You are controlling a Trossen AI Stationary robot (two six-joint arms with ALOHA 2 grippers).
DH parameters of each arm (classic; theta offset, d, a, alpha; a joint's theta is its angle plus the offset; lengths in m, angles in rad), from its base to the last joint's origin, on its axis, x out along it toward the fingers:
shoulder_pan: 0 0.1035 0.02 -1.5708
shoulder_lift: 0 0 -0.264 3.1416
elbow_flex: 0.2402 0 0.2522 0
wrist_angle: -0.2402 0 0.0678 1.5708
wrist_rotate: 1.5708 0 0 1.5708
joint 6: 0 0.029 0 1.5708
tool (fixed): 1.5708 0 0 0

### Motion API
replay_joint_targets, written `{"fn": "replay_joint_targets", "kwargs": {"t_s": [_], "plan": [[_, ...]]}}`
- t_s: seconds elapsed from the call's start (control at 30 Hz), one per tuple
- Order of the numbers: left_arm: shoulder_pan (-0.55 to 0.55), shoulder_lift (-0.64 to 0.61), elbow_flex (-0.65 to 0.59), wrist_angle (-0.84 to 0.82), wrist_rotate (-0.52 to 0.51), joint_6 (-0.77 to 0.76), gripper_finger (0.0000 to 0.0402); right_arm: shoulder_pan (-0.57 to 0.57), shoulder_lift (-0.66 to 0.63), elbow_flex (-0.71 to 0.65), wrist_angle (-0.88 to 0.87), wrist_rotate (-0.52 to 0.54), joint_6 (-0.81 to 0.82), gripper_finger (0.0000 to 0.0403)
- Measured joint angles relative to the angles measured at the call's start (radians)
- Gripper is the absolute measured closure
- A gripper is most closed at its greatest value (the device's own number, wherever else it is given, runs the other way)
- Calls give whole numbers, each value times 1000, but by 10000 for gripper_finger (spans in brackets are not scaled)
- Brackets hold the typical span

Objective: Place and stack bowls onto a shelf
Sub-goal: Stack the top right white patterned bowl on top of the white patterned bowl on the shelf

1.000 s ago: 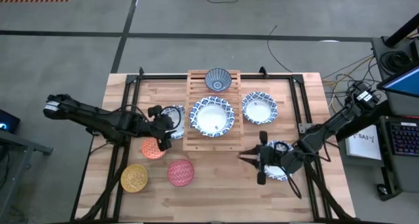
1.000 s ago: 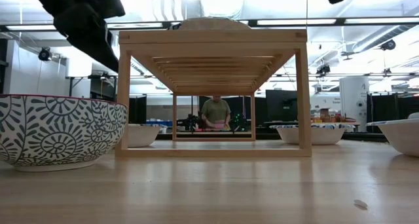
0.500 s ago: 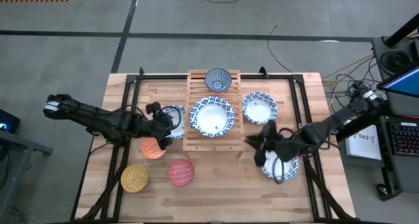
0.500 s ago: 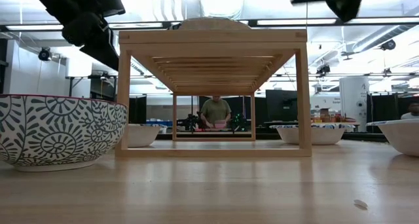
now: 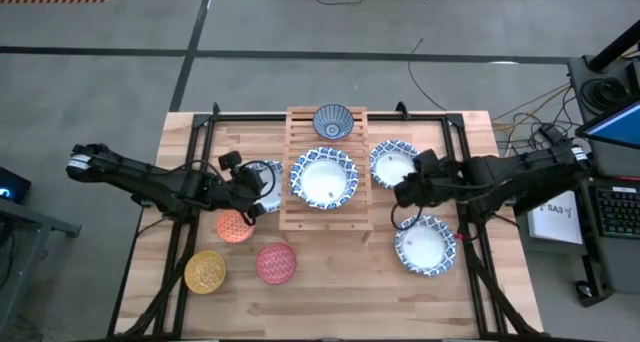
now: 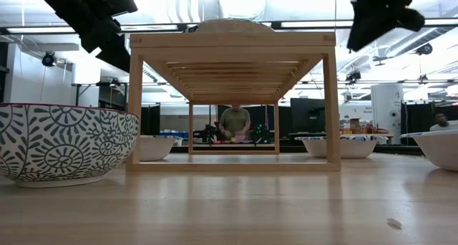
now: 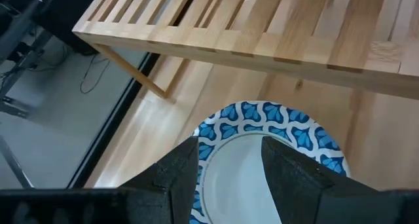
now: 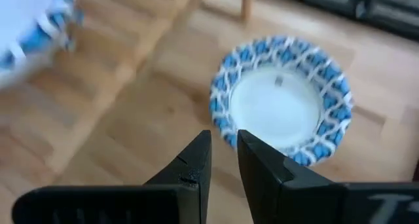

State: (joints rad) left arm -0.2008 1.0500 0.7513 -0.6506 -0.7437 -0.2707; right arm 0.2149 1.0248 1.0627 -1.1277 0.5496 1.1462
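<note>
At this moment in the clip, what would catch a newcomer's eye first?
The wooden shelf at the table's centre, carrying a wide blue-rimmed bowl and a small blue-grey bowl behind it. The right gripper, fingers nearly shut and empty, hovers near the wide bowl right of the shelf; the left gripper hangs over another wide bowl on the shelf's left.

The left gripper (image 5: 252, 187) hovers well above the table's left-middle, fingers parted. The right gripper (image 5: 403, 192) hangs right of centre, fingers nearly closed, empty.
</note>
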Motion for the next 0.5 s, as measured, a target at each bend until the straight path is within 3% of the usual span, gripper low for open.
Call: {"fn": "replay_joint_targets", "kwargs": {"t_s": [0.2,0.37,0.5], "plan": [[0,1,0,0,0,-26,251,-42,-10,-32,11,-288,-226,339],[0,1,0,1,0,-35,251,-41,-2,-68,32,-306,-432,320],[0,1,0,3,0,-35,251,-45,28,-96,38,-288,-480,276]]}}
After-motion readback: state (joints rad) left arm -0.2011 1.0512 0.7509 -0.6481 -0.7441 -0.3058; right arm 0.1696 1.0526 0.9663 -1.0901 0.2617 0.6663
